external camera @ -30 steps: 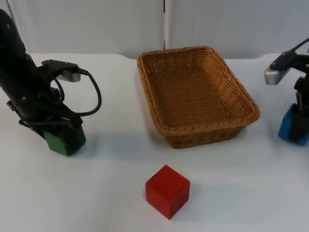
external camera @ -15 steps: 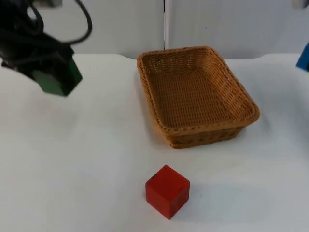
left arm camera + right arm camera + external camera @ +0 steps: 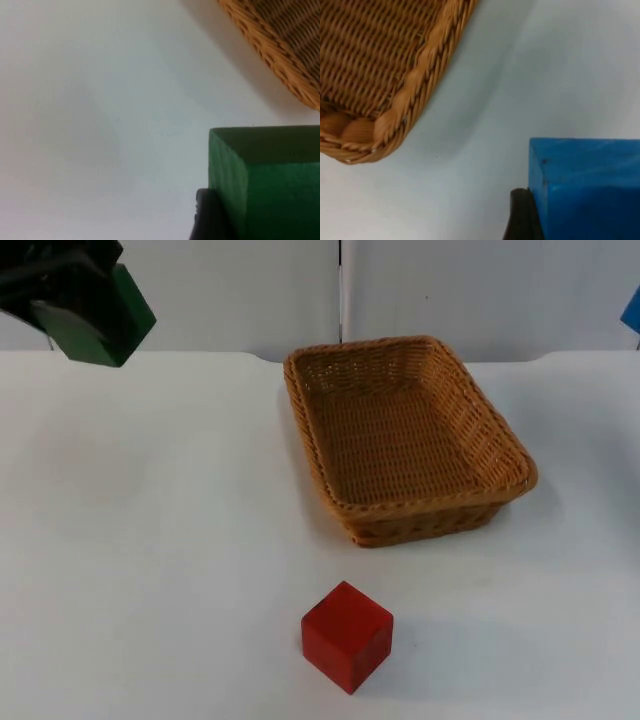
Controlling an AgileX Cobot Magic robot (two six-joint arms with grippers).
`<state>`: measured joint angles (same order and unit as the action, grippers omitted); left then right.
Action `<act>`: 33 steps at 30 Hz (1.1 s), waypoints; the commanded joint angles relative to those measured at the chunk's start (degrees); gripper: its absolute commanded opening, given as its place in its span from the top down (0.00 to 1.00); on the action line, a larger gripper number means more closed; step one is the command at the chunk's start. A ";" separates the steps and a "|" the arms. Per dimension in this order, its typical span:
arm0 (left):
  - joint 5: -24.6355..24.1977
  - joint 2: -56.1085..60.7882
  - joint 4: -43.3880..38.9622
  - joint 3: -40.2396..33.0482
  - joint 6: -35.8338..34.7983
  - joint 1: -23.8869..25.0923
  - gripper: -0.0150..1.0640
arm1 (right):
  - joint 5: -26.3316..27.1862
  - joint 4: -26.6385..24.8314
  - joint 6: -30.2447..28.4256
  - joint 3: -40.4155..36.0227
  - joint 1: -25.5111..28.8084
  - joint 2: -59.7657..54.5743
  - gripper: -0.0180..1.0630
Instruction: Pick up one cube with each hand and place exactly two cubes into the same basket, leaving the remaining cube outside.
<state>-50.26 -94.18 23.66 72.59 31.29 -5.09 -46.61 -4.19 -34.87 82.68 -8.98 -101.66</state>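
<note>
White worktop [image 3: 160, 570] is carrying the wicker basket [image 3: 405, 440] mid-scene, with the red cube [image 3: 346, 636] sitting apart in front of it. Left gripper [image 3: 60, 275] is clamping the green cube [image 3: 98, 318] high above the far left; right gripper [image 3: 520, 220] is pinching the blue cube [image 3: 587, 187] aloft at the far right, well away from the basket. Judging the carry underway, both need swinging inward over the rim before releasing; open room is lying on either side.
</note>
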 commanded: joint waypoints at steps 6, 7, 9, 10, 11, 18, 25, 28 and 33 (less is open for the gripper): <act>-0.24 0.54 1.09 0.36 -0.28 -0.16 0.99 | 1.40 -1.43 1.06 0.44 -0.29 0.70 0.98; -0.24 0.54 1.22 0.36 -0.28 -0.16 0.99 | 1.40 -2.16 1.06 0.44 -0.29 0.70 0.98; -0.24 0.54 1.46 0.36 -0.28 -0.16 0.99 | 1.40 -2.45 1.06 0.44 -0.29 0.70 0.98; -0.24 0.54 1.46 0.36 -0.28 -0.16 0.99 | 1.40 -2.45 1.06 0.44 -0.29 0.70 0.98; -0.24 0.54 1.46 0.36 -0.28 -0.16 0.99 | 1.40 -2.45 1.06 0.44 -0.29 0.70 0.98; -0.34 0.54 2.88 0.36 -0.28 -0.27 0.99 | 1.40 -2.45 2.11 0.44 -0.29 0.70 0.98; 0.74 0.44 2.66 0.36 -0.28 -3.82 0.99 | 1.62 -2.45 2.11 0.44 -0.37 0.70 0.98; 2.56 0.44 2.66 0.36 -0.28 -5.43 0.99 | 2.53 -3.51 2.23 0.44 -0.37 0.59 0.98; 5.95 0.11 2.66 0.36 -0.28 -8.40 0.99 | 4.45 -5.60 2.35 1.28 -0.73 -0.79 0.98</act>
<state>-45.34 -94.30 25.43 72.59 31.17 -13.20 -43.31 -8.90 -32.79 83.37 -9.24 -102.35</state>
